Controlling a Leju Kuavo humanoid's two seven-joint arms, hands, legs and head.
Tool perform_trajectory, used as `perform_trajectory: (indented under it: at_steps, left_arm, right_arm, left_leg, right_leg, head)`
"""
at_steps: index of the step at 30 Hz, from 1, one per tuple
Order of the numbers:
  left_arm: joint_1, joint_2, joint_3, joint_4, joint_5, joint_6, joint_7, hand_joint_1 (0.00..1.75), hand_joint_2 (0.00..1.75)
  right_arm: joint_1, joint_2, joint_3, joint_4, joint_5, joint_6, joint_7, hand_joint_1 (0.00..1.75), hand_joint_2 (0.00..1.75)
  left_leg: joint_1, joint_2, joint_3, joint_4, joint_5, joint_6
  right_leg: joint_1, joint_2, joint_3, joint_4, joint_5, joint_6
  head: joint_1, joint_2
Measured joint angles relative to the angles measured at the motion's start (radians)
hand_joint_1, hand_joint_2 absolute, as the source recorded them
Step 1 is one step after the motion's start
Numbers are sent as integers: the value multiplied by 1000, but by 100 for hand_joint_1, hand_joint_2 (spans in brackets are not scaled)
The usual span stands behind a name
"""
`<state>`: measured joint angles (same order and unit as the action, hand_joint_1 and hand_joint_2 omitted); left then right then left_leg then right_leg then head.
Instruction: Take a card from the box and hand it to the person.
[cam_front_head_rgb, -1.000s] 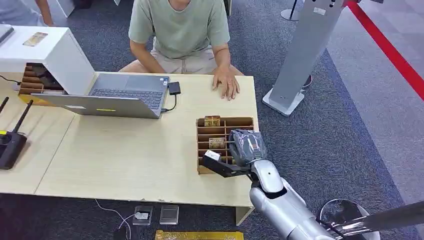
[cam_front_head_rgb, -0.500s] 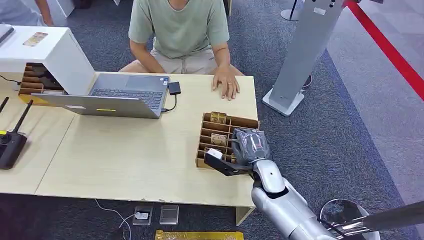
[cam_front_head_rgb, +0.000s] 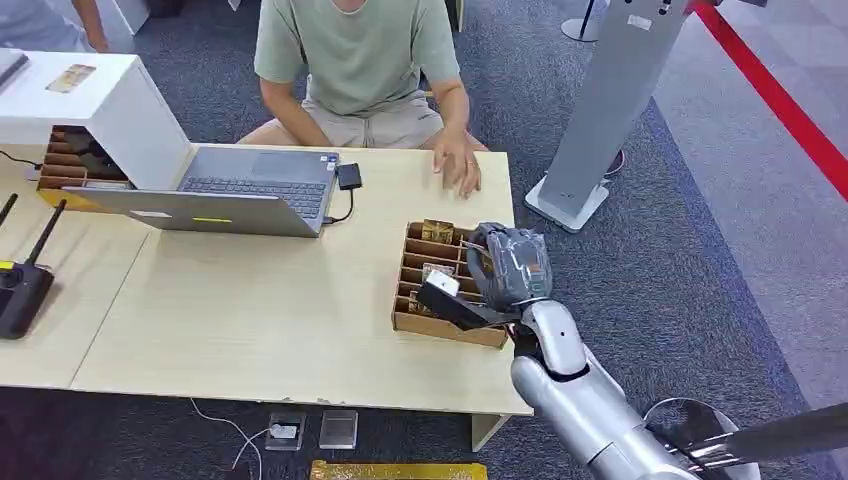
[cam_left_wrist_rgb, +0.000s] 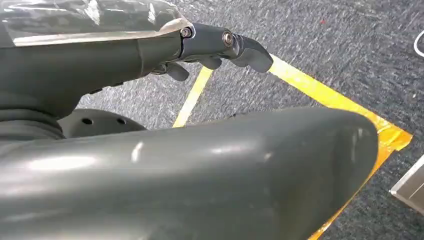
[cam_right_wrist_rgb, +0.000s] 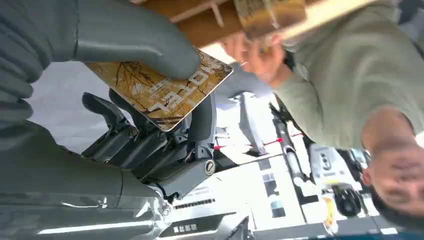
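**Right hand holds a card above the box**

The right hand (cam_front_head_rgb: 505, 270) sits over the right side of the cardboard box (cam_front_head_rgb: 447, 325) on the wooden table (cam_front_head_rgb: 250, 300). In the right wrist view its thick thumb (cam_right_wrist_rgb: 135, 42) presses a brown and gold card (cam_right_wrist_rgb: 165, 92) against the darker fingers (cam_right_wrist_rgb: 150, 145) beneath, so the card is pinched and lifted clear of the box slots. White lettering shows on the card face.

The box has several narrow slots, and more cards (cam_front_head_rgb: 436, 231) stand in the far ones. It lies tilted on the table, near the right edge.

The person (cam_front_head_rgb: 355, 60) in a green shirt sits at the far side of the table, with one hand (cam_front_head_rgb: 458, 165) at the table edge beyond the box, apart from the robot hand.

The left hand (cam_left_wrist_rgb: 220, 47) hangs over grey carpet marked with yellow tape (cam_left_wrist_rgb: 320, 95). Its fingers are stretched out and nothing can be seen in them.

An open laptop (cam_front_head_rgb: 235, 190) lies on the table to the left of the box, and a black device with aerials (cam_front_head_rgb: 20, 285) sits at the far left
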<state>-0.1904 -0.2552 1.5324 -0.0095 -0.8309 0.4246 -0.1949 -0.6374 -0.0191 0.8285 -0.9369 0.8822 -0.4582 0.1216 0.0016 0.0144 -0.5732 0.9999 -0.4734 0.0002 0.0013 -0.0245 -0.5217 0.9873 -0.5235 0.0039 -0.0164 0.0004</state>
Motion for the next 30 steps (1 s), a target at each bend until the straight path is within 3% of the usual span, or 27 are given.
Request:
perform_trajectory:
  at_steps: [4, 7, 11, 21, 30]
  left_arm:
    - [0, -1, 0, 0, -2, -3, 0, 0, 0]
    - [0, -1, 0, 0, -6, -7, -7, 0, 0]
    - [0, -2, 0, 0, -13, -18, -22, 0, 0]
    - [0, 4, 0, 0, -71, -60, -81, 0, 0]
    - [2, 16, 0, 0, -58, -109, -101, 0, 0]
  right_arm:
    - [1, 10, -16, -46, -265, 18, -139, 161, 175]
    - [0, 32, -27, -90, -458, 58, -239, 164, 175]
    - [-20, 64, -27, -129, -528, 81, -271, 162, 175]
    - [-170, 155, -14, -113, -449, 24, -321, 164, 175]
    - [-290, 207, -11, 6, -268, -81, -259, 168, 175]
  left_leg:
    - [0, 0, 0, 0, 0, 0]
    - [0, 0, 0, 0, 0, 0]
    - [0, 0, 0, 0, 0, 0]
    - [0, 0, 0, 0, 0, 0]
    - [0, 0, 0, 0, 0, 0]
  right_leg:
    - [0, 0, 0, 0, 0, 0]
    - [0, 0, 0, 0, 0, 0]
    - [0, 0, 0, 1, 0, 0]
    - [0, 0, 0, 1, 0, 0]
    - [0, 0, 0, 1, 0, 0]
  head:
    - [0, 0]
    - [0, 0]
    - [-1, 0]
    - [-1, 0]
    - [-1, 0]
